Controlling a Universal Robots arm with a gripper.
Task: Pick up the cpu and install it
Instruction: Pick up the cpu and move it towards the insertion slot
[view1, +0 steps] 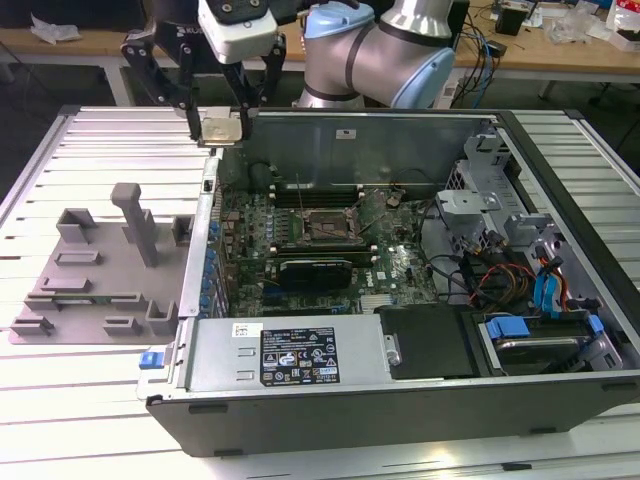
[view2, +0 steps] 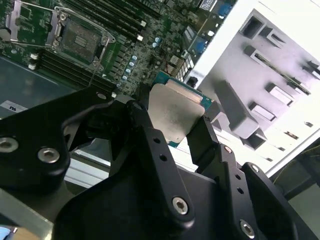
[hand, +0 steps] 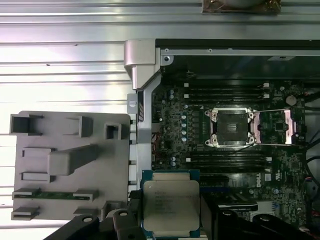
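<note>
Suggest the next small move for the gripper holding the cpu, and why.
Probably carry it sideways toward the socket, keeping height: the gripper holds the cpu flat near the case wall, well apart from the open socket.

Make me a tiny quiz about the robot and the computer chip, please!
1. True or false: the gripper is shut on the chip.
2. Fill in: in the exterior view, the grey plastic holder lies on the computer case's ____ side.
3. Where is the socket? A) inside the case B) on the holder C) in the gripper.
Key: 1 true; 2 left; 3 A.
</note>
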